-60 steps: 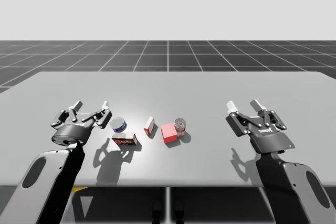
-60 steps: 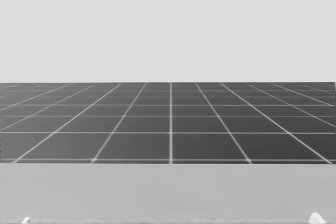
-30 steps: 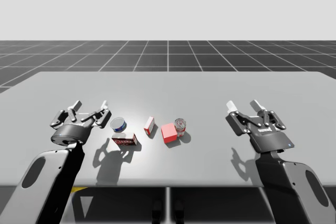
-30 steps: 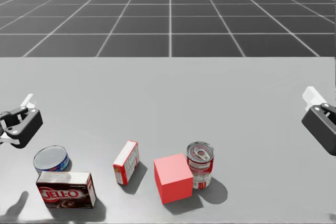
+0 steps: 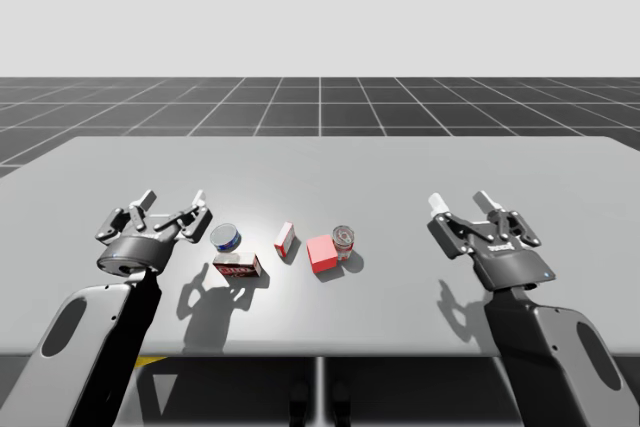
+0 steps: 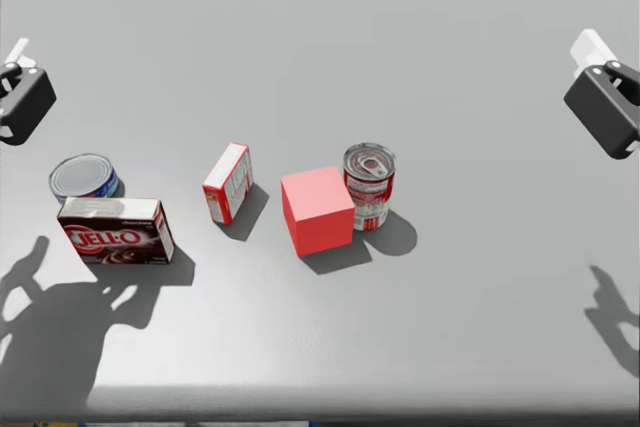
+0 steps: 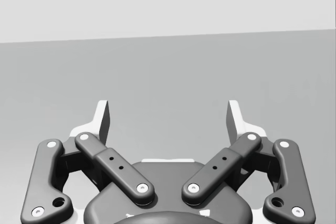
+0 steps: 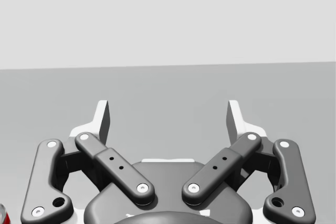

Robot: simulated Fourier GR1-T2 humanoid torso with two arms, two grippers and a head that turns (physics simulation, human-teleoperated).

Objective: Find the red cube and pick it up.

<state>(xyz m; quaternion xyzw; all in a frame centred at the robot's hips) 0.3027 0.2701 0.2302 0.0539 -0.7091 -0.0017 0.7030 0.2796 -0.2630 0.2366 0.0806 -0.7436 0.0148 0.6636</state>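
The red cube point(image 5: 321, 254) point(image 6: 317, 211) sits on the grey table point(image 5: 400, 167) near its middle, touching a silver and red can point(image 5: 344, 240) point(image 6: 368, 185) on its right. My left gripper point(image 5: 172, 202) point(image 7: 168, 116) hovers open at the table's left, well away from the cube. My right gripper point(image 5: 460, 202) point(image 8: 168, 116) hovers open at the table's right, also far from the cube. Neither has anything between its fingers. In the head view a white fingertip point(image 6: 18, 52) of the left gripper and one fingertip point(image 6: 592, 47) of the right stand at the side edges.
Left of the cube stands a small red and white box point(image 5: 284, 239) point(image 6: 228, 182). Further left are a blue can point(image 5: 226, 239) point(image 6: 84, 177) and a dark red box point(image 5: 237, 267) point(image 6: 116, 230), close under my left gripper. Bare table lies between the silver can and my right gripper.
My head has turned downward, from the horizon to the table and its things. My right gripper has crept slightly left. The things on the table have not moved.
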